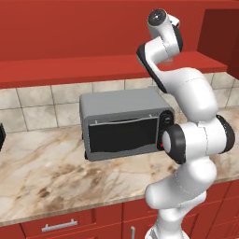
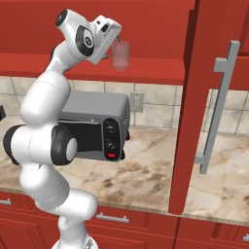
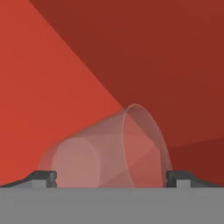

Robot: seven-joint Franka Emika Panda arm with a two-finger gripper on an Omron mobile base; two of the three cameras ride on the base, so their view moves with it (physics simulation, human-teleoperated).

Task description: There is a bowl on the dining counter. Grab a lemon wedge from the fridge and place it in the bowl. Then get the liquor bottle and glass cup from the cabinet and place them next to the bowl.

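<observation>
On the cabinet [image 2: 146, 68] shelf's front edge the glass cup [image 2: 120, 55] stands between the wide-open, empty gripper [image 2: 115, 41] tips — an off-centre close could tip it off.

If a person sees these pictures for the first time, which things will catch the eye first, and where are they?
First the white arm, which rises high in front of the red cabinet. Its open pincer is at a clear glass cup standing in the cabinet, with one fingertip on each side of the cup. Below, a grey toaster oven sits on the marbled counter.
</observation>
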